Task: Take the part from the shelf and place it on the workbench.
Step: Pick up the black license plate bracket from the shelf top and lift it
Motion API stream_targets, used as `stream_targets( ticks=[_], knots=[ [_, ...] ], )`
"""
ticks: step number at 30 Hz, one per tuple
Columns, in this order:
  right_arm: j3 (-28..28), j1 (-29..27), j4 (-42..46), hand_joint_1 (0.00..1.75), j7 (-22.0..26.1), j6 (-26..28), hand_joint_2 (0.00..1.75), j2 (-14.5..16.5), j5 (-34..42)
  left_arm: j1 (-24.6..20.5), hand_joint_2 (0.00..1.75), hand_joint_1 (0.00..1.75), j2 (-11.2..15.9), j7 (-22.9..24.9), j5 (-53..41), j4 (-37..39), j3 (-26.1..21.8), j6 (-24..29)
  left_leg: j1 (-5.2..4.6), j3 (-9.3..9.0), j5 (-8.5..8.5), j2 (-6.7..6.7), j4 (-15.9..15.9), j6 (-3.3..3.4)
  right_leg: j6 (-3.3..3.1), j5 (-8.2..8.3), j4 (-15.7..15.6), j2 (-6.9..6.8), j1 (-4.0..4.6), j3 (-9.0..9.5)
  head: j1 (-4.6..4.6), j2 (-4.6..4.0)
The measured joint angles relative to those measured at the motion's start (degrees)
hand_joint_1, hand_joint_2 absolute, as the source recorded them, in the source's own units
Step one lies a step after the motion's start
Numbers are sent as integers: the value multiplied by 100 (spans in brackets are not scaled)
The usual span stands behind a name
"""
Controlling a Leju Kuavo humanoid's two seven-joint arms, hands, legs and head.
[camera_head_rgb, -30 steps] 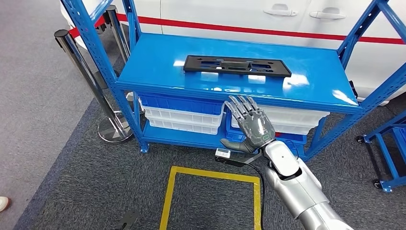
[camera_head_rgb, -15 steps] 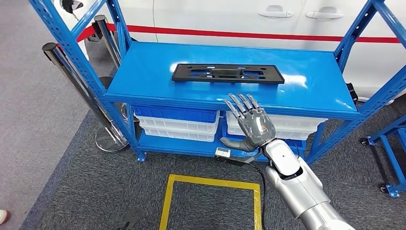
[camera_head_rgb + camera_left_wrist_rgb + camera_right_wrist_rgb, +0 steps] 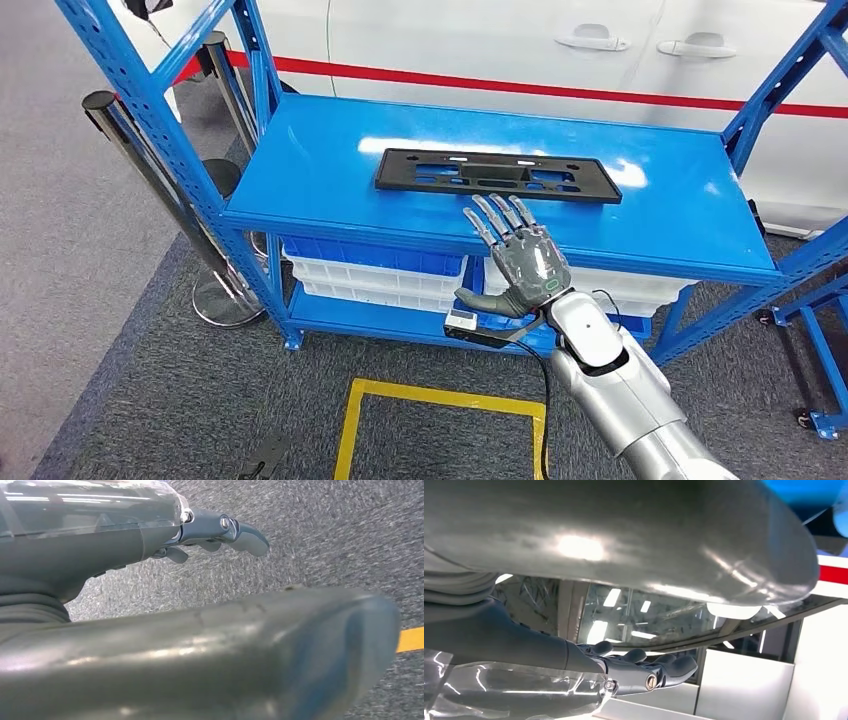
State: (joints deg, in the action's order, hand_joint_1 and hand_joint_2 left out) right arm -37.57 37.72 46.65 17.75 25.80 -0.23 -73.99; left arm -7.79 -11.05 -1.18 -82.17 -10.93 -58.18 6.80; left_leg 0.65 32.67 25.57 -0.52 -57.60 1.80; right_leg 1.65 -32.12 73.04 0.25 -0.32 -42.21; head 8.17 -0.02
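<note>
— What sort of place is this?
— A car workshop or factory floor. A blue steel shelf rack (image 3: 300, 190) stands on grey carpet (image 3: 110, 400) beside a white car (image 3: 560, 50) behind a red barrier belt.
— Anything else?
— Plastic storage bins (image 3: 375, 275) on the lower shelf, yellow floor tape (image 3: 440, 396), and metal barrier posts (image 3: 150, 170).

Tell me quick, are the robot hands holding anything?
Right robot hand: open, holding nothing, fingers spread just short of the black part.
Left robot hand: holds nothing, hanging open over the carpet.
</note>
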Motion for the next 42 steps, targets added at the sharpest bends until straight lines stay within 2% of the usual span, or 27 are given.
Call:
stream_targets(
  ticks=[1, 3, 4, 5, 7, 9, 10, 13, 14, 15, 16, 18, 19, 20, 23, 25, 28, 29, 30, 31, 33, 34, 35, 36, 39, 40, 42],
  knots=[
    [-1, 2, 0, 0, 0, -1, 0, -2, 0, 4, 0, 0, -1, 0, 0, 0, 0, 0, -4, -80, 55, -5, 1, -5, -25, 242, -310, 0, 7, 64, 0, 0],
    [-1, 13, 0, 0, 0, -1, 0, -10, 0, 5, 0, 0, -8, 0, 1, 4, 0, 0, -17, -209, 166, -10, 6, -32, -115, 835, -1109, -4, 47, 287, 2, 0],
    [-3, 17, 1, 0, 0, -1, 0, -15, 0, -1, 0, 0, -10, 0, 1, 7, 0, 0, -22, -245, 212, -11, 17, -60, -158, 1006, -1380, -7, 73, 364, 2, 0],
    [-7, 18, 2, 0, 2, -1, 0, -16, 0, -5, 0, 0, -13, -1, 2, 10, -1, -1, -25, -276, 235, -12, 23, -93, -196, 1090, -1531, -9, 95, 399, 0, 0],
    [-16, 24, 11, 0, 6, 2, 0, -16, 3, -12, 0, 0, -14, -3, 3, 15, -2, -2, -34, -334, 232, -11, 12, -170, -246, 1061, -1604, -4, 99, 470, -2, 0],
    [-20, 45, 17, 0, 7, 10, 0, -14, 11, -12, 0, 0, -11, -4, 3, 17, -2, -1, -33, -299, 255, 2, -210, -223, -306, 1025, -1665, -4, 71, 622, -1, 0],
    [-20, 60, 17, 0, 7, 13, 0, -10, 14, -20, 0, 0, -9, -5, 3, 17, -1, 1, -27, -179, 326, 8, -462, -241, -334, 995, -1688, -5, 57, 698, 1, 0],
    [-25, 61, 15, 0, 11, 20, 0, 4, 15, -27, 0, 0, -6, -6, 3, 17, 2, 4, -1, 485, 742, 16, -1456, -305, -375, 876, -1696, 1, 59, 823, 3, 0],
    [-27, 46, 14, 0, 13, 22, 0, 5, 15, -15, 0, 0, -5, -5, 4, 18, 2, 4, 2, 639, 816, 16, -1584, -323, -373, 829, -1692, 8, 62, 871, 3, 0],
    [-28, 34, 13, 0, 14, 22, 0, 6, 15, -2, 0, 0, -4, -5, 5, 18, 1, 5, 2, 703, 774, 17, -1527, -326, -368, 779, -1686, 15, 64, 928, 3, 0],
    [-28, 31, 13, 0, 17, 22, 0, 10, 15, 7, 0, 0, -2, -4, 8, 18, 1, 5, 1, 667, 583, 18, -1263, -314, -359, 722, -1679, 20, 66, 999, 3, 0],
    [-30, 40, 8, 0, 29, 20, 0, 25, 15, 17, 0, 0, 7, -4, 16, 18, 1, 7, -13, 463, 7, 21, -478, -260, -328, 606, -1661, 21, 78, 1136, 3, 0],
    [-33, 50, 3, 0, 37, 19, 0, 34, 14, 17, 0, 0, 12, -3, 20, 19, 1, 7, -27, 379, -177, 24, -177, -224, -301, 553, -1657, 23, 85, 1181, 3, 0],
    [-37, 59, -3, 0, 44, 16, 0, 41, 10, 19, 0, 0, 16, -3, 22, 19, 1, 8, -42, 332, -281, 24, -11, -183, -269, 511, -1661, 25, 91, 1208, 2, 0],
    [-57, 92, -12, 0, 60, 13, 0, 49, -1, 24, 0, 0, 12, -2, 22, 20, 0, 9, -31, 249, -299, 17, 73, -69, -171, 476, -1575, 30, 99, 1228, 2, 0],
    [-69, 123, -14, 0, 64, 14, 0, 49, -2, 16, 0, 0, 8, -2, 22, 20, 0, 13, -6, 165, -275, 16, 100, -10, -105, 390, -1219, 19, 83, 1072, 2, 0],
    [-83, 126, -23, 0, 66, 13, 0, 49, -2, 5, 0, 0, 15, -2, 22, 20, -1, 20, -3, 89, -190, 13, 108, 25, -21, -42, -168, 7, 18, 397, 2, 0],
    [-87, 115, -31, 0, 66, 13, 0, 49, -2, 12, 0, 0, 15, -2, 22, 20, -1, 20, -3, 55, -154, 10, 107, 21, -4, -110, 37, 6, 0, 214, 2, 0],
    [-92, 107, -40, 0, 66, 13, 0, 49, -2, 22, 0, 0, 14, -2, 22, 20, -2, 20, -3, 7, -112, 6, 105, 13, 5, -38, 32, 4, -14, 130, 2, 0],
    [-96, 106, -47, 0, 66, 13, 0, 49, -2, 31, 0, 0, 13, -2, 22, 21, -2, 20, -3, -51, -71, 3, 104, 2, 2, 159, -178, 3, -24, 159, 2, 0],
    [-101, 112, -55, 0, 66, 13, 0, 48, -2, 35, 0, 0, 11, -2, 22, 22, -2, 20, -4, -180, 21, 2, 106, -30, -35, 711, -980, -5, -26, 427, 2, 0],
    [-103, 120, -59, 0, 66, 12, 0, 46, -2, 29, 0, 0, 11, -2, 23, 22, -2, 20, -7, -218, 58, 0, 109, -53, -63, 825, -1307, -13, -10, 546, 1, 0],
    [-109, 127, -63, 0, 69, 12, 0, 48, -2, 21, 0, 0, 12, -2, 25, 22, -3, 20, -9, -245, 94, 0, 124, -87, -96, 880, -1531, -19, 10, 628, 1, 0],
    [-115, 132, -69, 0, 73, 13, 0, 49, -2, 18, 0, 0, 11, -3, 29, 22, -3, 20, -13, -262, 102, 1, 113, -125, -138, 859, -1625, -18, 28, 660, 2, 0],
    [-132, 155, -92, 0, 84, 13, 0, 68, 1, 24, 0, 0, 14, -14, 41, 24, -4, 25, -6, -299, 152, 10, -24, -231, -268, 867, -1697, -8, 16, 799, 4, 0],
    [-135, 176, -103, 0, 85, 10, 0, 82, 1, 21, 0, 0, 15, -22, 41, 24, -4, 27, 0, -236, 240, 13, -192, -250, -302, 853, -1704, -12, 9, 861, 5, 0],
    [-143, 216, -129, 0, 85, -1, 0, 113, 2, 9, 0, 0, 15, -35, 40, 24, -3, 30, 11, 124, 530, 17, -848, -277, -349, 799, -1709, -16, 15, 944, 9, 0]
  ],
)
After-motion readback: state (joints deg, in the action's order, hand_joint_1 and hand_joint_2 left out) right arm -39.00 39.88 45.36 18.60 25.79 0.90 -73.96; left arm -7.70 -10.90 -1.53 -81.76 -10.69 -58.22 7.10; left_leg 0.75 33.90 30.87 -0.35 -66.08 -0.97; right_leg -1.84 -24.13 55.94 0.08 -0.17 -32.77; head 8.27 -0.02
